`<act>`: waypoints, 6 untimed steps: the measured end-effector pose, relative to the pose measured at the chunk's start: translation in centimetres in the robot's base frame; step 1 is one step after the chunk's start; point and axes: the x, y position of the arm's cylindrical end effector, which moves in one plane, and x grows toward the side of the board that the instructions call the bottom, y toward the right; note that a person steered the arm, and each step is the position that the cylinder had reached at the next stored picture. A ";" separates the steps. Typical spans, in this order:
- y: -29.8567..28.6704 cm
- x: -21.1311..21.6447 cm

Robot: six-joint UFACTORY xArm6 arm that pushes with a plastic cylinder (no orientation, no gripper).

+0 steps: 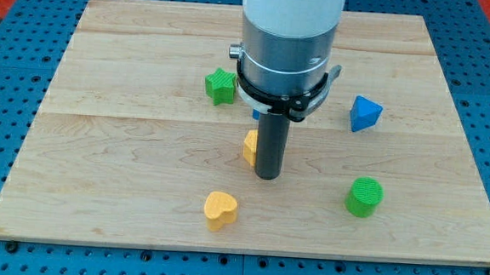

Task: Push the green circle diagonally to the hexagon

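The green circle [364,197] lies at the lower right of the wooden board [100,146]. My tip [267,176] stands near the board's middle, well to the left of the green circle. A yellow block [249,146], possibly the hexagon, is right beside the rod on its left, mostly hidden by it. A small bit of a blue block [255,115] shows behind the arm; its shape is hidden.
A green star [220,86] lies up and left of the rod. A blue triangular block [365,113] lies at the right, above the green circle. A yellow heart [220,209] lies below and left of my tip. Blue pegboard surrounds the board.
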 end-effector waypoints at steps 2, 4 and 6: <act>9.8 -2.2; 19.7 5.0; 15.7 3.6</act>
